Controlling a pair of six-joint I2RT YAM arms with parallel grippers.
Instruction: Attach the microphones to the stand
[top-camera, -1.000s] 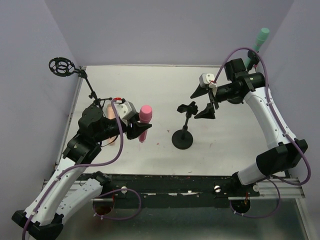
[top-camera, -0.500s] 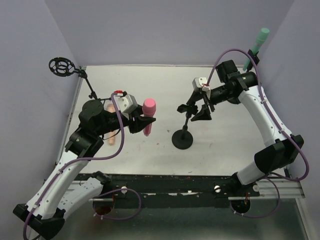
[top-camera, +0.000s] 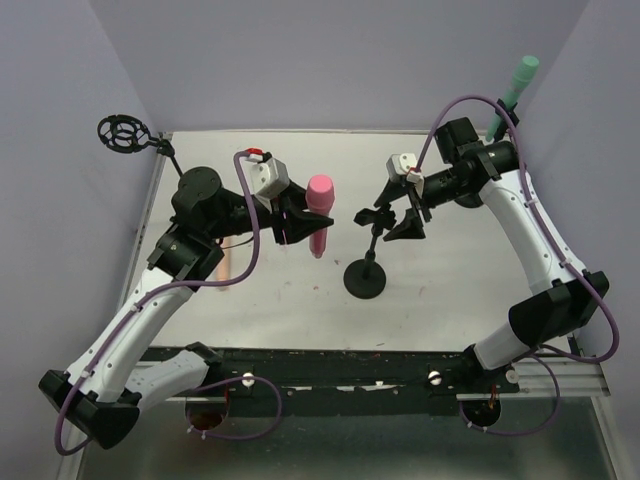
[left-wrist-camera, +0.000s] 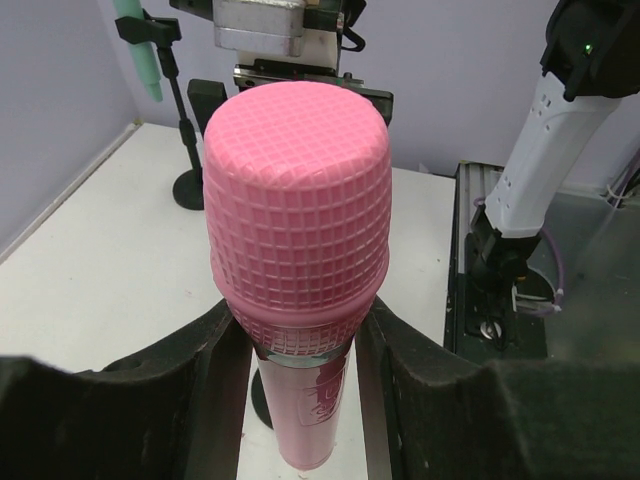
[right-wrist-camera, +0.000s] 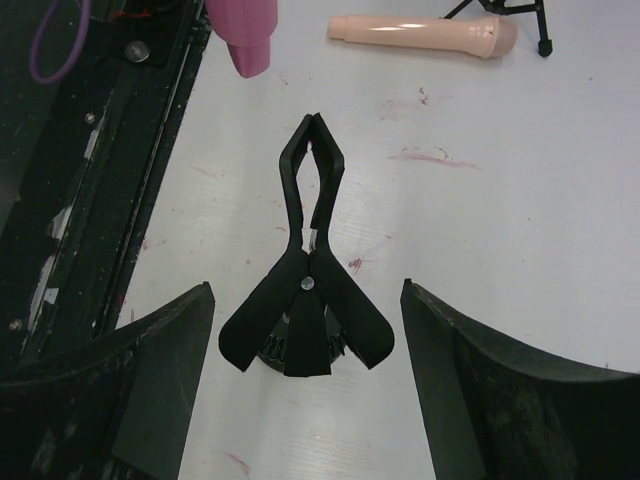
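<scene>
Left pincer (top-camera: 303, 224), pinching the pink microphone (top-camera: 320, 192) upright, has carried it rightward to just beside the centre stand's (top-camera: 364, 278) spring clip (top-camera: 375, 214), whose handles the spread right pincer (top-camera: 401, 207) now straddles, suggesting insertion is imminent.

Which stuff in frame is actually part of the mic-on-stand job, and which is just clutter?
Job: pink microphone, centre clip stand.
Clutter: peach microphone, green microphone (already clipped), ring stand, purple cables, red marks on the table.
</scene>
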